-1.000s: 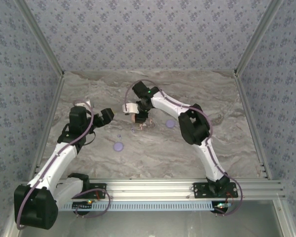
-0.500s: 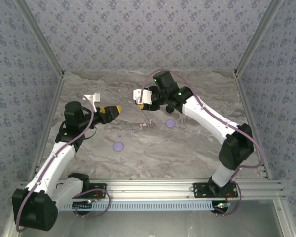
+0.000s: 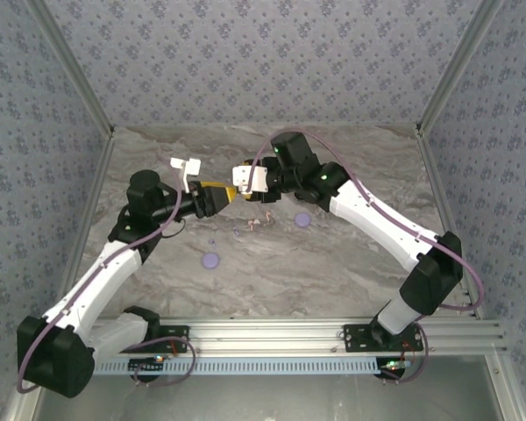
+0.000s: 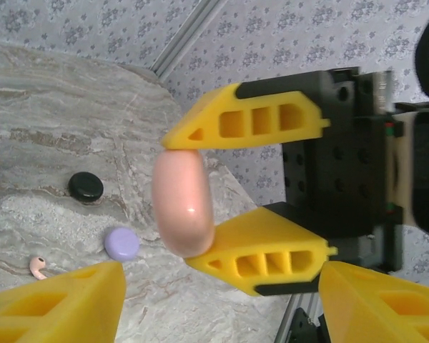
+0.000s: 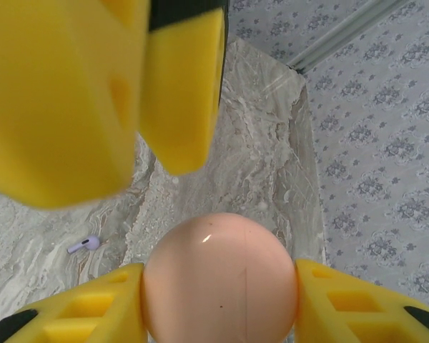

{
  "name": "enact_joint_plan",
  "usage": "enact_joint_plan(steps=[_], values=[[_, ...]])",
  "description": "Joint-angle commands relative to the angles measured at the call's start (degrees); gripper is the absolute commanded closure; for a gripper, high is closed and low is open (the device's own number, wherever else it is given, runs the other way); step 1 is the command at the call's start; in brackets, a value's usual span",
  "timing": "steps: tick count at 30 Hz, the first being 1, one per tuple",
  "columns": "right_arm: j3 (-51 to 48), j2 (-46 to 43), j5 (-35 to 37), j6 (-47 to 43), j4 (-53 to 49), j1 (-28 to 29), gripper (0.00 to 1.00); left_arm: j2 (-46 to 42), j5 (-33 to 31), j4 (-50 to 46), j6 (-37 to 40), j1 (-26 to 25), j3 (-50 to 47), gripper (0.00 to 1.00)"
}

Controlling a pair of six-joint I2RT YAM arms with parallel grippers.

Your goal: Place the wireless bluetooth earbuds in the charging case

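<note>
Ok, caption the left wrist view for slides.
Right end effector holds the pink charging case above the table; a pink earbud, lavender disc and black disc below.

Flowery walls [image 3: 263,61] around a swirly grey table [image 3: 289,272].
The walls are pale blue-grey with tiny flowers. The table top looks like marble, maybe just a print. Silver posts [image 3: 70,66] stand in the corners, and a silver rail [image 3: 289,331] runs along the near edge.

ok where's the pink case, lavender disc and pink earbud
pink case [image 4: 184,204]: left wrist view, its rounded edge
lavender disc [image 4: 121,244]: left wrist view, lower left
pink earbud [image 4: 38,266]: left wrist view, its head
</note>
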Motion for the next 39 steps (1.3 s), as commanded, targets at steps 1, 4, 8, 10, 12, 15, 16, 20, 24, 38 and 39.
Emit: enact_joint_plan(steps=[1,4,8,10,12,15,16,20,24,38,39], values=[[-0.13,-2.08,-0.47,-0.95,0.35,0.54,0.52,1.31,0.02,3.64,-1.58,-0.51,2.11,0.33],[0.14,-2.04,-0.89,-0.73,0.36,0.89,0.52,2.47,0.24,4.58,-2.14,-0.96,2.20,0.37],[0.31,-1.88,-0.96,-0.76,0.61,1.07,0.51,3.44,0.37,5.67,-2.48,-1.23,2.20,0.43],[0.39,-1.69,-0.93,-0.73,0.52,1.21,0.51,3.75,0.50,6.20,-2.81,-1.38,2.24,0.45],[0.41,-1.52,-0.98,-0.77,0.53,1.25,0.51,4.02,0.53,6.32,-2.86,-1.50,2.32,0.48],[0.41,-1.45,-1.46,-0.82,0.43,1.26,0.51,4.59,0.58,6.63,-3.11,-1.59,2.48,0.54],[0.42,-1.43,-1.69,-0.78,0.53,1.26,0.51,4.78,0.64,6.92,-3.16,-1.66,2.51,0.55],[0.66,-1.43,-2.23,-0.50,0.57,1.36,0.51,5.60,0.80,7.72,-3.52,-2.11,2.73,0.59],[0.85,-1.12,-2.27,-0.27,0.37,1.35,0.50,6.38,1.17,8.08,-3.64,-2.62,3.16,0.61],[-0.38,-7.15,-9.46,10.57,-0.93,-2.89,0.23,5.20,-1.20,7.32,2.51,-3.56,3.51,0.81],[-1.77,-8.75,-10.75,12.26,-0.06,-3.49,0.20,5.15,-1.79,7.05,4.06,-3.93,3.73,0.83]])
